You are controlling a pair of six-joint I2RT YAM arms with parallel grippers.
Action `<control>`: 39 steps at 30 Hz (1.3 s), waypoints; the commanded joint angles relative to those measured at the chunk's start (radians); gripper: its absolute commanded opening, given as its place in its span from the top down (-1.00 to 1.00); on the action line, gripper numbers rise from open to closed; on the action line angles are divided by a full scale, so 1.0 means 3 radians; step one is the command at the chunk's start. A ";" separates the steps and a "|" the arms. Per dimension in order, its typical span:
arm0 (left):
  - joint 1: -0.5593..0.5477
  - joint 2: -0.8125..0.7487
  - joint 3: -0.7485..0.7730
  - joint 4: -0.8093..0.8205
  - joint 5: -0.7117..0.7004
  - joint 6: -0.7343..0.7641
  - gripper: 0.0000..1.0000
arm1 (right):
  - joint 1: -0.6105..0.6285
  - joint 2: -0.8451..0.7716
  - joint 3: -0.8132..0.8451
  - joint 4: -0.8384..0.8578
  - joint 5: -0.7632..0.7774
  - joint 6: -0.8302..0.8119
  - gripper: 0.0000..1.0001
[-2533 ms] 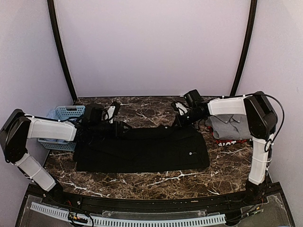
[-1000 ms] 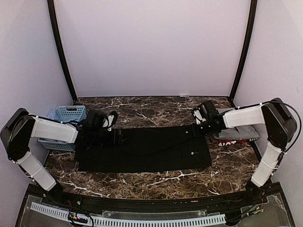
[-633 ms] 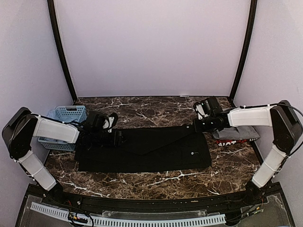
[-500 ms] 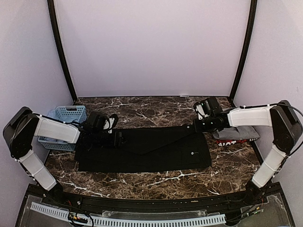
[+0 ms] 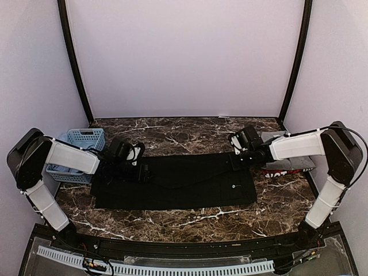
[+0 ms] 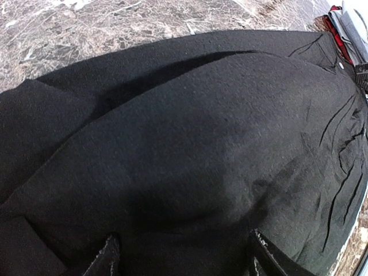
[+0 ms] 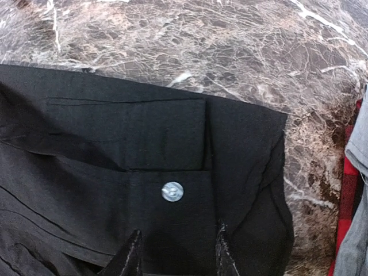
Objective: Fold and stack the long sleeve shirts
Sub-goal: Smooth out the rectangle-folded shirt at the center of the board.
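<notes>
The left gripper (image 6: 184,259) was held with its fingers spread wide over the black shirt (image 6: 190,144), nothing pinched between them. The right gripper (image 7: 177,253) was held partly open above a pale button (image 7: 172,191) near that shirt's far right corner, nothing gripped. The shirt was laid flat across the marble table (image 5: 190,132); the grey shirt (image 7: 357,144) was piled on the red-edged shirt (image 7: 348,195) just beside it.
</notes>
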 commanded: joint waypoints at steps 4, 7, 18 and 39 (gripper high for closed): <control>0.0014 -0.0376 -0.0026 -0.0106 0.0317 0.0079 -0.49 | 0.0257 0.0179 0.0420 0.0214 0.0001 -0.0054 0.14; 0.0014 -0.0448 -0.0065 0.0054 0.0470 -0.0002 -0.49 | 0.0315 0.0374 0.0578 0.0305 -0.0179 -0.0087 0.19; -0.0018 -0.0041 -0.0060 0.0414 0.0762 -0.0184 -0.44 | 0.0299 0.1050 0.1049 0.0291 -0.0186 -0.0121 0.21; -0.0166 -0.0232 -0.0042 -0.0003 0.0248 -0.0102 -0.46 | 0.0028 0.0726 0.0608 0.0298 0.0267 -0.0056 0.19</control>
